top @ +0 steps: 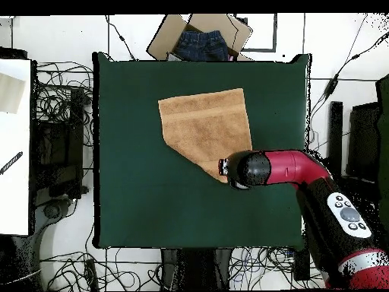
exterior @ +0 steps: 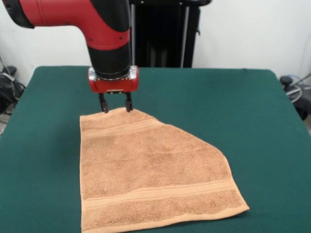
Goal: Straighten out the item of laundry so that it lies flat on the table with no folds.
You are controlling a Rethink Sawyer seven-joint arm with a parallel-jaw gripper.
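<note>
The orange-tan towel (exterior: 150, 179) lies on the dark green table (exterior: 252, 111), toward the near side. Its band stripes run near the far and near edges. One far corner is missing from the outline, so a long diagonal edge runs from the far edge to the right side. My gripper (exterior: 116, 108) points straight down at the towel's far edge, with its fingers (exterior: 103, 107) apart and their tips a little above the cloth. Nothing is held between them. In the overhead view the towel (top: 205, 125) shows with the arm's wrist (top: 243, 169) covering its corner nearest the robot; the gripper is hidden there.
A cardboard box (top: 237, 30) with blue denim in it sits beyond the table's far edge in the overhead view. Cables lie on the floor around the table. A white surface (top: 15, 144) stands at the left. The black pedestal (exterior: 163, 34) rises behind the table.
</note>
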